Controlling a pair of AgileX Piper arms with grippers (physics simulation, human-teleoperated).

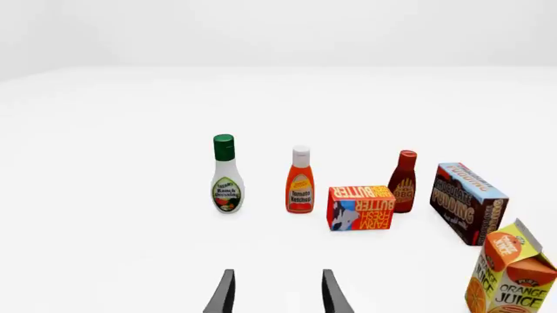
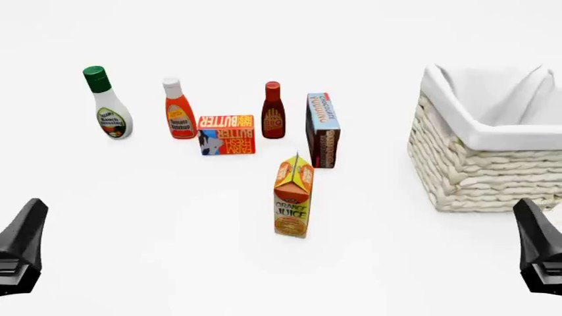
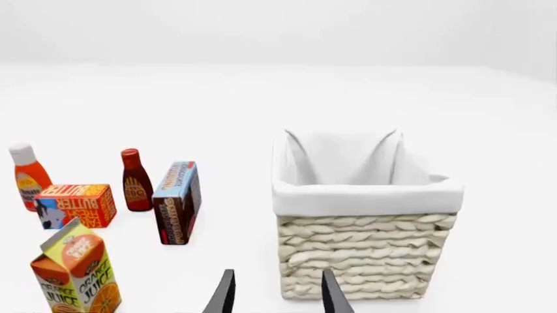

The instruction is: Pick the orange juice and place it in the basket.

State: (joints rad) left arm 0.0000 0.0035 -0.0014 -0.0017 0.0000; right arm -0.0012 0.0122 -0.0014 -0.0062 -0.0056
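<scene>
The orange juice (image 2: 293, 201) is a gable-topped orange and yellow carton. It stands upright on the white table, in front of the other groceries and left of the basket (image 2: 478, 178). The left wrist view also catches the orange juice (image 1: 512, 277), and so does the right wrist view (image 3: 77, 274). The basket (image 3: 366, 254) is cream wicker with a white cloth lining, and nothing shows inside it. My left gripper (image 1: 278, 293) is open and holds nothing, low at the near left (image 2: 29, 220). My right gripper (image 3: 278, 293) is open and empty too, at the near right (image 2: 528, 217) in front of the basket.
Behind the carton stand a ranch dressing bottle (image 2: 105, 105), an orange ketchup bottle (image 2: 179, 112), a butter box (image 2: 226, 135), a dark red sauce bottle (image 2: 273, 112) and a pudding box (image 2: 322, 128) set on edge closest to the carton.
</scene>
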